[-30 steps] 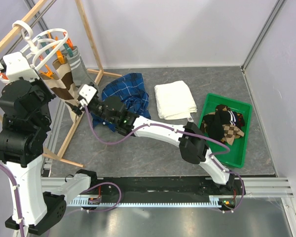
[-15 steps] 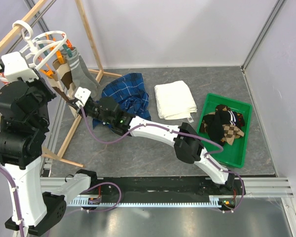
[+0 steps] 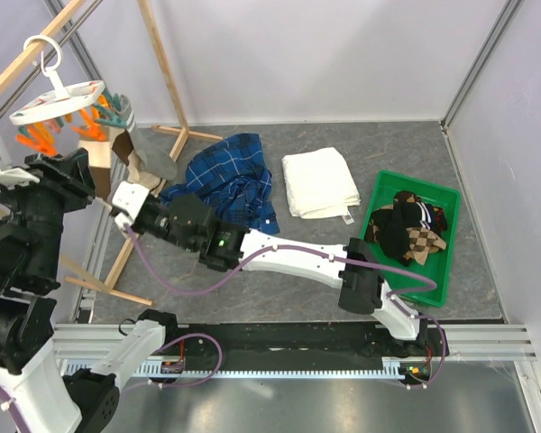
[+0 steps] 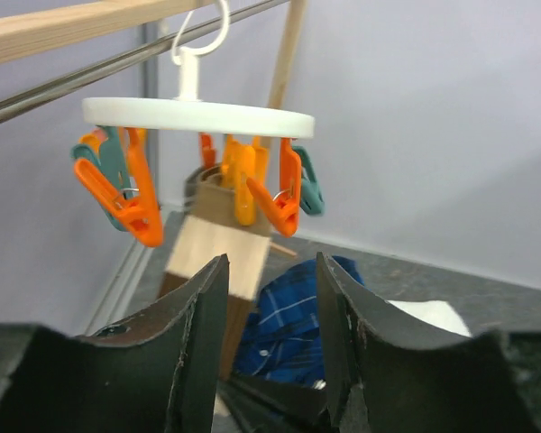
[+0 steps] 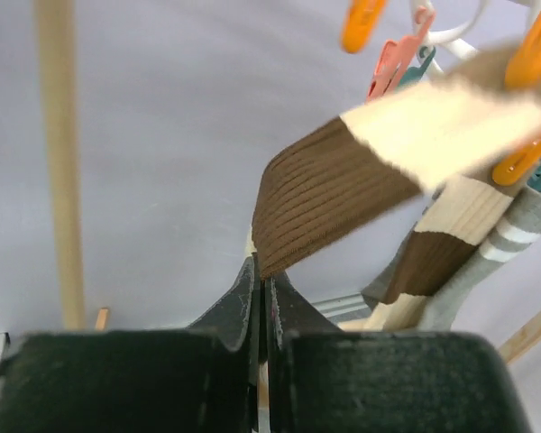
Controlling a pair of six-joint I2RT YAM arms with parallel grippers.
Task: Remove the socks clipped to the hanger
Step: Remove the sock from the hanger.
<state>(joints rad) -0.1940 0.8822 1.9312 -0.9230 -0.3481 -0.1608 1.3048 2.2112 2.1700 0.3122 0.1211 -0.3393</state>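
The right hand (image 5: 260, 298) had clamped the brown sock (image 5: 334, 194) taut from the hanger (image 4: 198, 113) above it, ready to tug free. The left hand (image 4: 270, 307) had opened, empty

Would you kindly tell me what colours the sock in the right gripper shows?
Brown and cream blocks on the sock; clearest in the right wrist view.
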